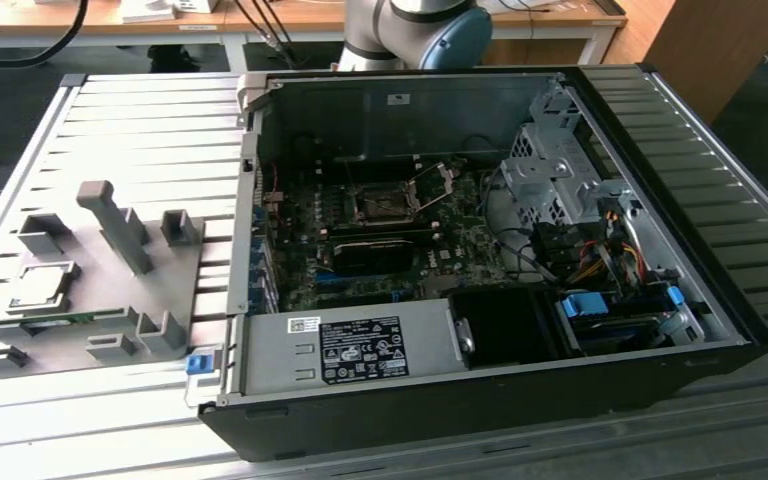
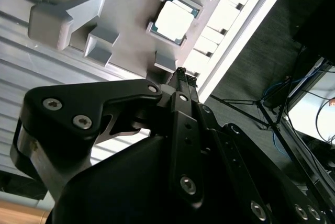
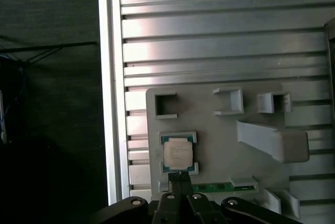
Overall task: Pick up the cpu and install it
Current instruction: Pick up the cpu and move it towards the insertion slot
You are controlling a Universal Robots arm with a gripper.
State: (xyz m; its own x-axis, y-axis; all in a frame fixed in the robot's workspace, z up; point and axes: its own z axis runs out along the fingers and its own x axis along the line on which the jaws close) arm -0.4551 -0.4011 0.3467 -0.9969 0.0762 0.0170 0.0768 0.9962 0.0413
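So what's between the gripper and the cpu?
Nothing solid, it seems: both wrist views show the gripper hanging above the tray, the cpu in plain sight.

You will find no text here that you can read. The PSU [image 1: 277,362] has a big black label [image 1: 364,351] w/ white print & small marks, too fine to make out. The cpu [image 3: 178,154] top in the first wrist view has faint print, also not legible.

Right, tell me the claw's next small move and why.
Probably open the claw and shift it over the cpu: its tips look shut and sit off the chip's edge, while the cpu lies untouched in its seat on the grey tray.
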